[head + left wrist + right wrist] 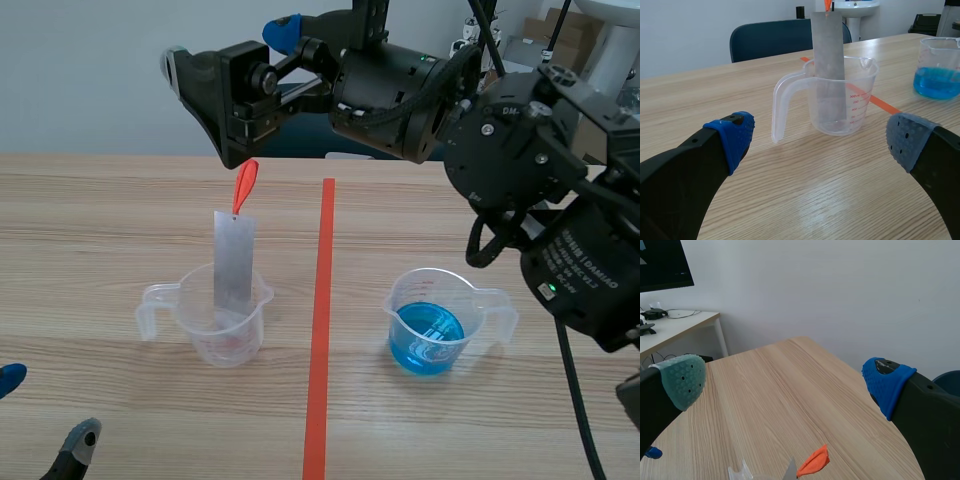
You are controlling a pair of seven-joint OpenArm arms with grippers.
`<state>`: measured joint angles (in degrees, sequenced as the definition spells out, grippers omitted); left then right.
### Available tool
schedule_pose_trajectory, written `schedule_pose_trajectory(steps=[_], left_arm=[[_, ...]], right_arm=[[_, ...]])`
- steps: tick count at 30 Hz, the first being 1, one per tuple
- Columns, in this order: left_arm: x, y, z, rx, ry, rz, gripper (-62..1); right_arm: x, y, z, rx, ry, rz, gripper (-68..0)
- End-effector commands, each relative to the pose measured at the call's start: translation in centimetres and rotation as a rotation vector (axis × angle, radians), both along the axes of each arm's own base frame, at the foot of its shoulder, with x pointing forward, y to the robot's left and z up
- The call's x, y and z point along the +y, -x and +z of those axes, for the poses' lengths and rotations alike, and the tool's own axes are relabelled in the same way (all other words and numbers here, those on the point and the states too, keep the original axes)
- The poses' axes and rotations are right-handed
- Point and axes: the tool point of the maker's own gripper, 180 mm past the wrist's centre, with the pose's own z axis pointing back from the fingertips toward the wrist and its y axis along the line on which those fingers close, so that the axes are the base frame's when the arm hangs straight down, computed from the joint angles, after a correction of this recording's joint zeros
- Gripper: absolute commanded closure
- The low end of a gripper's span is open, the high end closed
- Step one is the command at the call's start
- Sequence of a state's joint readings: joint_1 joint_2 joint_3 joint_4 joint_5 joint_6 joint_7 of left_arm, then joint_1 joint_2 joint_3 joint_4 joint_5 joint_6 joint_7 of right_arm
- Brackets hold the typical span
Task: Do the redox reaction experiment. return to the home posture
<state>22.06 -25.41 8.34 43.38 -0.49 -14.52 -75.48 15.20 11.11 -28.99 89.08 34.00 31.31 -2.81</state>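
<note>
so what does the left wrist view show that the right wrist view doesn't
Only the left wrist view: the open left gripper, the whole clear cup with the grey metal strip standing in it, the cup of blue liquid, the orange tape line and a blue chair.
Only the right wrist view: the open right gripper, above the strip, and a white desk.
Both: the wooden table and the strip's orange tab.

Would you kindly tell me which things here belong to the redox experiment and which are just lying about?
Belong to the job:
clear measuring cup
grey metal strip standing in it, orange tag at its top
cup of blue liquid

Just about:
blue chair
white desk
monitor
cardboard boxes
</note>
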Motion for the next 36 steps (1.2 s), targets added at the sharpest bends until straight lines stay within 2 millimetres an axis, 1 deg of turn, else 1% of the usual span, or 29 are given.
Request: schedule_pose_trajectory(steps=[1, 23, 27, 30, 33, 36], left_arm=[[0.2, -0.2, 0.7, -0.031, 0.002, 0.0, -55.5], [0.2, -0.2, 0.7, -0.029, 0.002, -0.001, -55.5], [0.2, -0.4, 0.0, 0.006, -0.019, 0.001, -55.5], [0.2, -0.4, -0.2, 0.014, -0.023, 0.001, -55.5], [0.0, -0.5, 0.0, 0.002, -0.018, -0.001, -55.5], [0.1, -0.5, 0.0, 0.003, -0.017, 0.0, -55.5]], right_arm=[[0.1, 0.1, 0.7, -0.011, -0.029, 0.009, -67.9], [0.1, 0.1, 0.7, -0.012, -0.029, 0.009, -67.9], [0.0, 0.0, 0.7, -0.015, -0.028, 0.007, -67.9], [-0.6, 0.0, 1.0, -0.034, -0.039, 0.001, -67.9], [-1.6, 0.0, 1.3, -0.06, -0.054, -0.007, -67.9], [-2.7, -0.1, 1.2, -0.081, -0.04, -0.017, -67.9]])
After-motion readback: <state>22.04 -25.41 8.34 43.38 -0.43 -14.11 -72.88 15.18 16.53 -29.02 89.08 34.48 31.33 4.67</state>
